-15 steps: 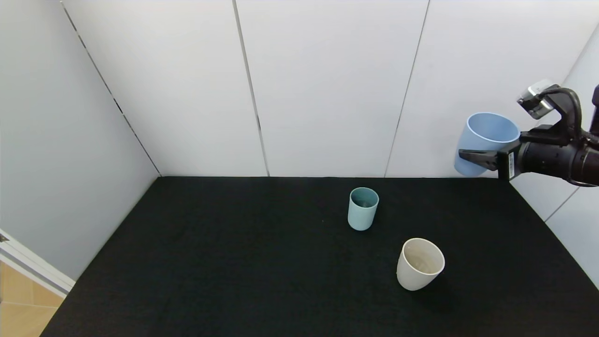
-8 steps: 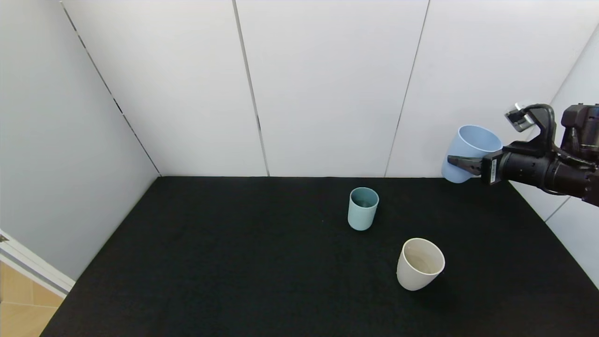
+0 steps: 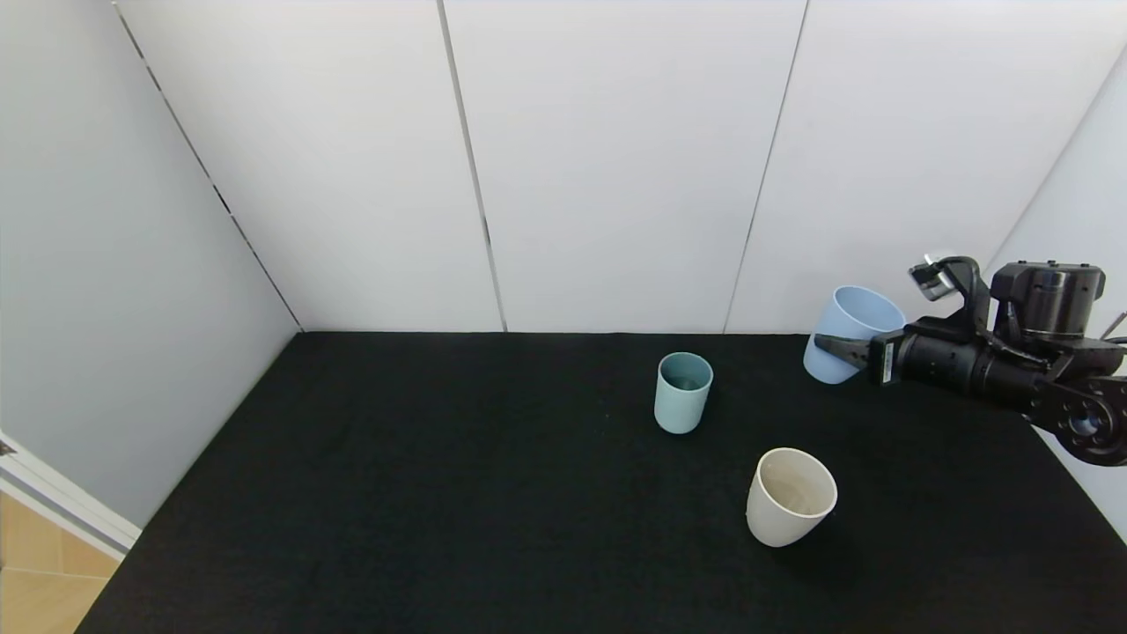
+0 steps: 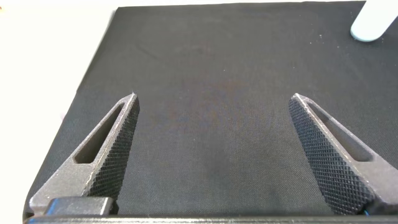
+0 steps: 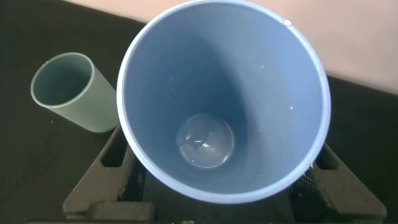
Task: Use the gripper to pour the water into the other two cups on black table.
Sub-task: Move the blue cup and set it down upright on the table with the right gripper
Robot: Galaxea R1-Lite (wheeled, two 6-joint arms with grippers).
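My right gripper (image 3: pixel 836 348) is shut on the light blue cup (image 3: pixel 843 339) and holds it tilted, over the back right of the black table (image 3: pixel 440 493). I cannot tell whether the cup touches the table. In the right wrist view, the blue cup (image 5: pixel 249 68) fills the frame between the fingers (image 5: pixel 109 171), with a little clear water (image 5: pixel 205 140) at its bottom. The teal-green cup (image 3: pixel 682 392) stands upright mid-table, left of the gripper, and also shows in the right wrist view (image 5: pixel 68 90). The cream-beige cup (image 3: pixel 790 496) stands nearer the front. My left gripper (image 4: pixel 212 102) is open and empty over bare table.
White wall panels close the table's back and both sides (image 3: pixel 616 176). The table's left edge drops to a tan floor (image 3: pixel 35 581). A pale cup's base (image 4: pixel 373 22) shows far off in the left wrist view.
My right gripper has come down and a little to the left with the light blue cup. The other two cups have not moved.
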